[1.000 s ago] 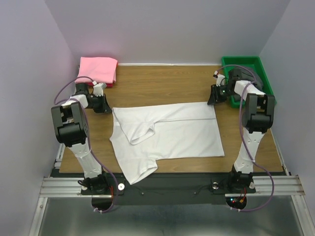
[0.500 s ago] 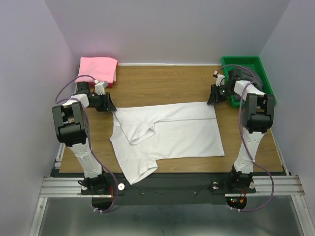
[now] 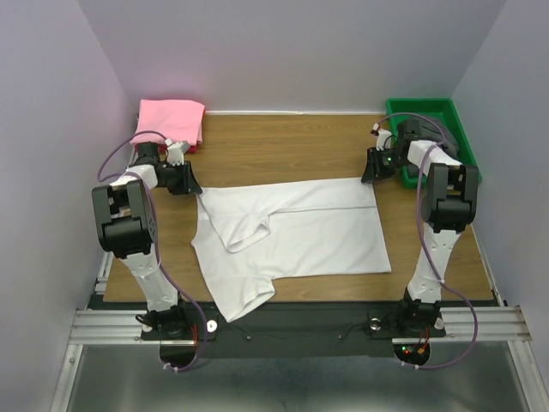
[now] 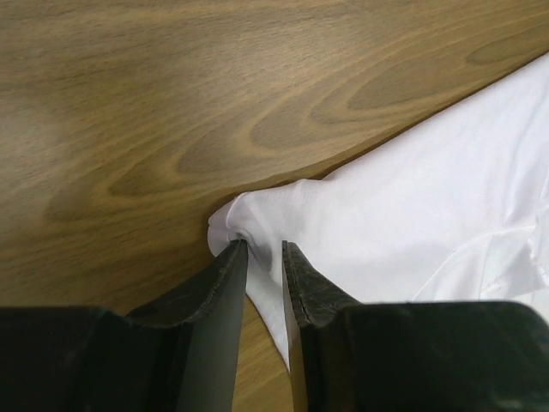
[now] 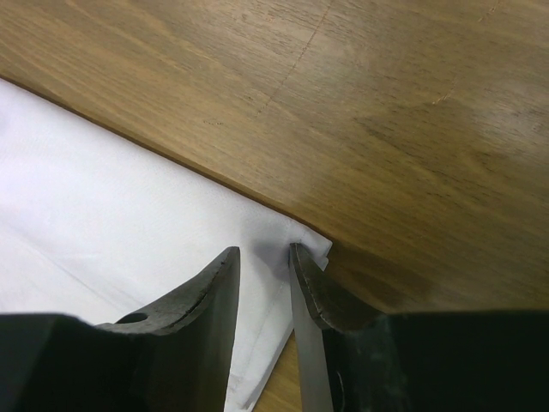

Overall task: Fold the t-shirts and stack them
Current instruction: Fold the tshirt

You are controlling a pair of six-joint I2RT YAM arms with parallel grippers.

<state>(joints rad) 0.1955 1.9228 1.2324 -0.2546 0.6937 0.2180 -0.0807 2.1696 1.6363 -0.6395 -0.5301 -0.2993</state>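
Note:
The white t-shirt (image 3: 300, 232) lies spread across the middle of the table, with one sleeve folded in over its body and its near-left part hanging towards the front edge. My left gripper (image 3: 190, 184) is at the shirt's far-left corner. In the left wrist view its jaws (image 4: 264, 245) stand a little apart, and the bunched corner of the white t-shirt (image 4: 412, 223) lies at the left fingertip. My right gripper (image 3: 370, 174) sits at the far-right corner; its jaws (image 5: 264, 251) are apart, straddling the flat hem of the white t-shirt (image 5: 103, 197). The folded pink t-shirt (image 3: 171, 122) lies at the far left.
A green tray (image 3: 420, 105) stands at the far right corner, partly behind my right arm, with dark grey cloth (image 3: 453, 144) showing in it. Purple walls close in the table on three sides. Bare wood (image 3: 292, 146) lies between the pink t-shirt and the tray.
My left gripper's jaws have opened off the shirt corner, then narrowed a little, and the gripper has shifted slightly right. The right arm and the shirt have stayed where they were.

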